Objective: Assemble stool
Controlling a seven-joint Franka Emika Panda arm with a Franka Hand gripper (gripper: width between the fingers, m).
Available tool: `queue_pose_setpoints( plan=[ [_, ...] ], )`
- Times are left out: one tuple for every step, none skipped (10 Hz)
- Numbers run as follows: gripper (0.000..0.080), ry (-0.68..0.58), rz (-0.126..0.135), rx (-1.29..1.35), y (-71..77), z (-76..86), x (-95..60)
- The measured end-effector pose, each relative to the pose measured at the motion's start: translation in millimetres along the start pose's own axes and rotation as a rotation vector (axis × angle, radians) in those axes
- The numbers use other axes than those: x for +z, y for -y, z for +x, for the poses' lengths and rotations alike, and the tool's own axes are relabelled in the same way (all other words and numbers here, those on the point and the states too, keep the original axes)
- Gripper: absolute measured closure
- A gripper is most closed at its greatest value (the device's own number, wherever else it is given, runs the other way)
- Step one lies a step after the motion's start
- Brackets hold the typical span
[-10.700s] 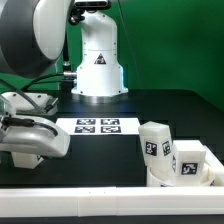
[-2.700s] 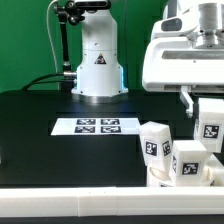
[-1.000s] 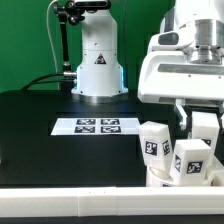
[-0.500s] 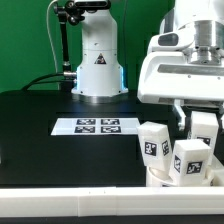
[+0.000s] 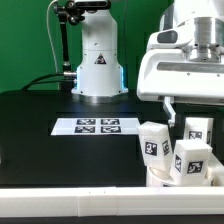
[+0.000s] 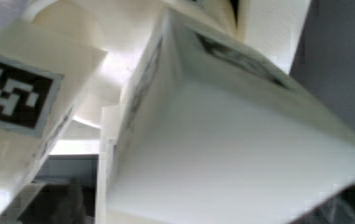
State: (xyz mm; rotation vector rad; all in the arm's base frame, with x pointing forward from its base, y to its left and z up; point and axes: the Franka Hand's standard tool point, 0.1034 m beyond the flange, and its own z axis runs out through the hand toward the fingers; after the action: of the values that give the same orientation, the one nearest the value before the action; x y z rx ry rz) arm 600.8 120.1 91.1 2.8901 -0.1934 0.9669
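Note:
Three white blocky stool legs with black-and-white tags stand close together at the exterior view's lower right: one [image 5: 155, 142], one in front [image 5: 191, 158], and one behind [image 5: 197, 129]. They stand on the white round seat [image 5: 158, 179], which is mostly hidden. My gripper [image 5: 192, 108] hangs right over the rear leg, and its jaws are spread wide of that leg. One finger [image 5: 168, 106] shows apart from the leg. In the wrist view a white leg [image 6: 227, 140] fills the picture, with a tagged leg [image 6: 14, 90] beside it.
The marker board [image 5: 97, 126] lies flat mid-table. The robot's white base [image 5: 98, 60] stands at the back. A white rail [image 5: 70, 196] runs along the front edge. Black table top [image 5: 40, 140] lies to the exterior view's left.
The jaws have spread apart and let go of the rear leg, which now stands with the other two. The gripper has risen slightly.

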Motion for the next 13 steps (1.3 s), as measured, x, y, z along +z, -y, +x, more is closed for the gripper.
queue_pose_setpoints(
  plan=[
    [0.0152,0.022,0.005,0.017,-2.5,3.7,-1.8],
    [0.0150,0.059,0.018,0.051,-6.2,12.2,-6.9],
    [0.0150,0.099,0.033,0.080,-11.4,21.8,-11.8],
    [0.0150,0.120,0.040,0.109,-18.6,31.6,-14.8],
    [0.0150,0.108,0.037,0.113,-19.3,30.8,-13.9],
    [0.0150,0.111,0.034,0.107,-18.2,27.9,-11.9],
    [0.0150,0.110,0.034,0.109,-19.0,28.6,-11.9],
    [0.0150,0.111,0.033,0.108,-19.2,28.2,-11.6],
    [0.0150,0.118,0.033,0.109,-19.3,27.0,-11.2],
    [0.0150,0.150,0.035,0.113,-19.3,24.4,-10.2],
    [0.0150,0.170,0.037,0.128,-19.5,23.9,-10.0],
    [0.0150,0.203,0.033,0.188,-20.0,20.5,-10.0],
    [0.0150,0.269,0.035,0.235,-17.1,16.0,-10.7]
  ],
)
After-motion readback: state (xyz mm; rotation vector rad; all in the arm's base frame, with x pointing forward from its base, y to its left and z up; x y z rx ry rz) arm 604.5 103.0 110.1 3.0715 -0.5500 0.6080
